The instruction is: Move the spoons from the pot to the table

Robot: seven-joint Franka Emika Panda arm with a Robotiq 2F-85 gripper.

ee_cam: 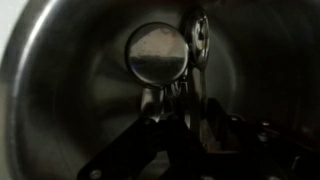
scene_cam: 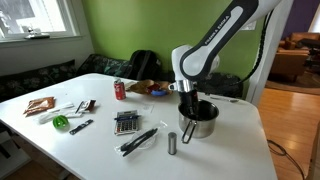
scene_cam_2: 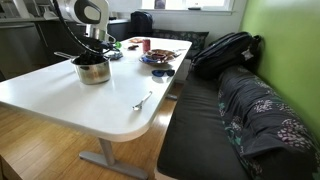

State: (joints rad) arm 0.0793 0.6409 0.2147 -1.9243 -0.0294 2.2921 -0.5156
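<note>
Fingers (ee_cam: 182, 110) hang deep inside the pot (ee_cam: 40, 90), dark and blurred in the wrist view. Their tips converge at the neck of a spoon (ee_cam: 157, 52), but I cannot tell whether they grip it or merely sit beside it. Its round, polished bowl lies straight ahead of the tips. The thin handle runs back towards them, so the long axis follows the reach rather than crossing it. A straight lift would probably suit, if the hold is sound. What looks like a second spoon (ee_cam: 196, 38) stands just beside the first, edge-on, near the far wall. The pot's inside is smooth, brushed steel, full of reflections.

In both exterior views the arm drops vertically into the pot, which is straight-sided, shiny and stands on the white tabletop (scene_cam: 235, 150). A loose spoon (scene_cam_2: 142, 101) already lies on the tabletop near its rounded corner, well apart from the pot.

Left of the pot in an exterior view stand a dark cylinder (scene_cam: 172, 145), black utensils (scene_cam: 138, 140) and a red can (scene_cam: 120, 90).
</note>
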